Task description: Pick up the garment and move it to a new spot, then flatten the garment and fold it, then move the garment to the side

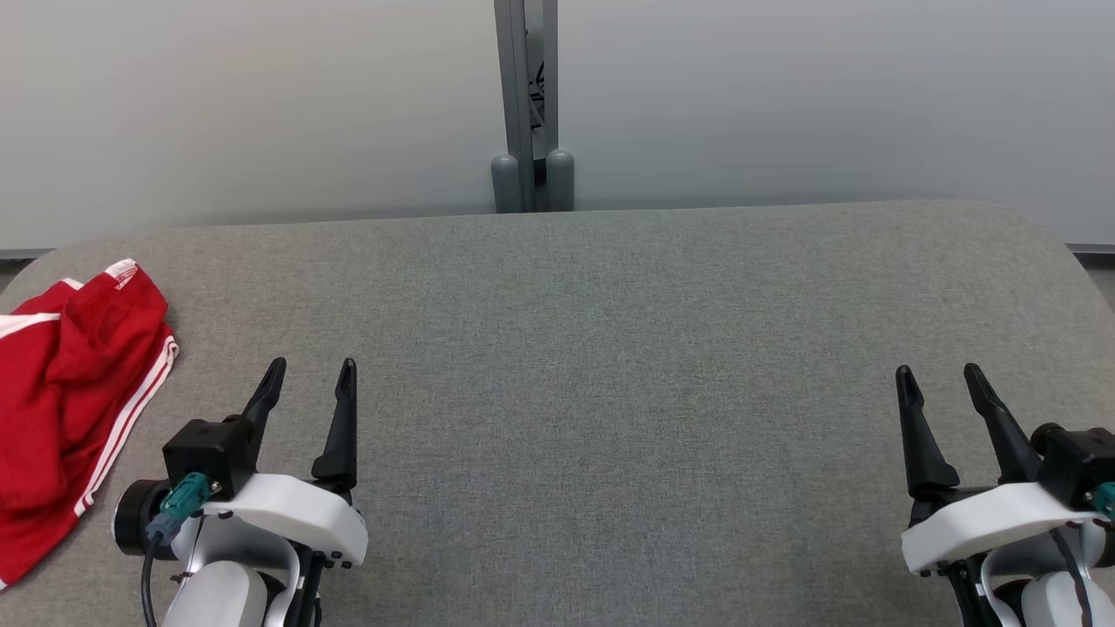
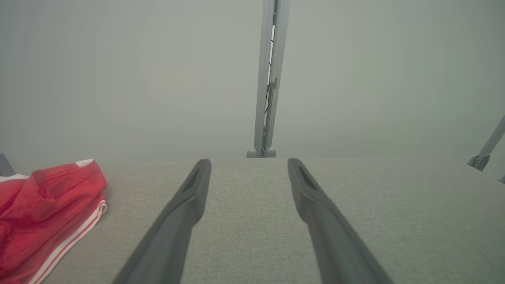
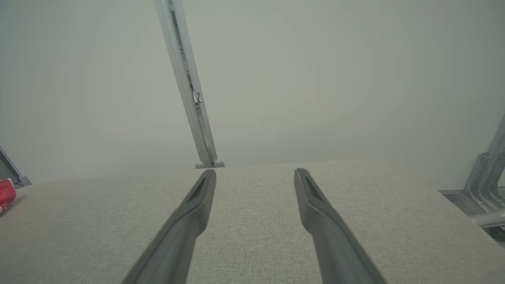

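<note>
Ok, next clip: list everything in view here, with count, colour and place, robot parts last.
garment: one, red with white stripes, crumpled at the table's left edge
table: one, grey fabric top, across the head view
post: one, grey metal, upright behind the table's far edge, centre
wall: one, pale grey, behind the table
brace: one, grey metal, beyond the table's right end
left gripper: one, black and white, lower left, jaws open, beside the garment, apart from it
right gripper: one, black and white, lower right, jaws open

No writing can be read. The garment (image 1: 70, 392) at the left edge of the table (image 1: 610, 348) bears a small mark, too blurred to tell.
</note>
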`<state>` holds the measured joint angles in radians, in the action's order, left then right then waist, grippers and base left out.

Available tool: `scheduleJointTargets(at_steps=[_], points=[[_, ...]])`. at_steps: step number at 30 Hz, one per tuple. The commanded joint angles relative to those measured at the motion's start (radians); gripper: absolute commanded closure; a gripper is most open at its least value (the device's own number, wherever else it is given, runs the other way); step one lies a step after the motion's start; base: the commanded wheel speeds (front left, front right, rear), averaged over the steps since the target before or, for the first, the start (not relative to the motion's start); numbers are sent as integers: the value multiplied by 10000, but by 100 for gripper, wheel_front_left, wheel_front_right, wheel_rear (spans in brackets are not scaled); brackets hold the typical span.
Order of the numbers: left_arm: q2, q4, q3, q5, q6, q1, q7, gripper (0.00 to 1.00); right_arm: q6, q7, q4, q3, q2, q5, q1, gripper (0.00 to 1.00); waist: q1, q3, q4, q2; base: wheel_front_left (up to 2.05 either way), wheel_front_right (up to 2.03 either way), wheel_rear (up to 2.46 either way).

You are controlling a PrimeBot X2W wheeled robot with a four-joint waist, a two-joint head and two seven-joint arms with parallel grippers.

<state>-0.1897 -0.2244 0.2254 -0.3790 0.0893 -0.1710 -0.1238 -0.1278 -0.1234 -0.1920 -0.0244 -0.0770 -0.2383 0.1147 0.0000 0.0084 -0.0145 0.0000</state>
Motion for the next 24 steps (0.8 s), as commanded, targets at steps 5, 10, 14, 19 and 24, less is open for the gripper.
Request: scheduleJointTargets(at_steps=[5,10,14,19,24], points=[[-124,-13,29,439,192,-238,31,0,-46,77,-68,51,-68,458,168,0,0,-22,1,0,0,0,0],[-167,-28,66,728,285,-279,-2,0,-46,148,-133,67,-54,735,204,0,0,23,30,0,0,0,0],[-120,-86,38,792,371,-253,49,0,-48,131,-190,42,-29,921,210,0,0,26,54,0,0,0,0],[-114,-153,28,919,457,-201,119,0,-49,102,-280,3,38,990,207,0,0,44,60,0,0,0,0],[-157,-198,84,1151,538,-195,111,0,-51,44,-335,44,73,1154,220,0,0,59,40,0,0,0,0]])
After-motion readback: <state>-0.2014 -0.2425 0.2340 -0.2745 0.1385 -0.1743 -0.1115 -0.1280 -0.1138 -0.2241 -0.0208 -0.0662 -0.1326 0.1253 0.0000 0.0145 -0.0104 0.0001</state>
